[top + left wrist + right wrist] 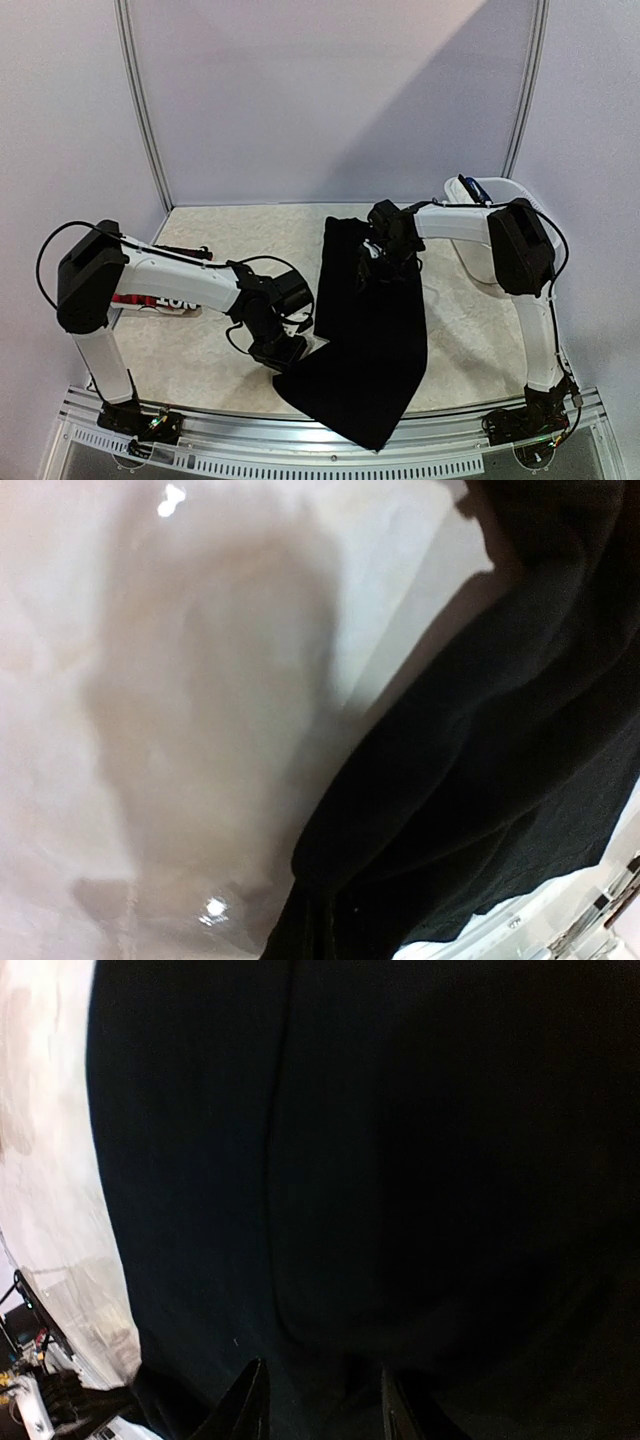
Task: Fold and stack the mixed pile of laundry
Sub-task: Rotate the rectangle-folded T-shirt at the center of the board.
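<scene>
- Lengthwise down the middle of the beige table lies the plain black soft garment, its near end hanging over the front edge.
- At the garment's near-left edge sits the left gripper, low, with its fingers pressed together. Whether any cloth is caught between them cannot be told.
- Over the garment's far part is the right gripper, its fingers partly spread above the black fabric.
- Under the left arm lies a red, black and white cloth with lettering.
- In the far right corner stands a white plastic basket.
</scene>
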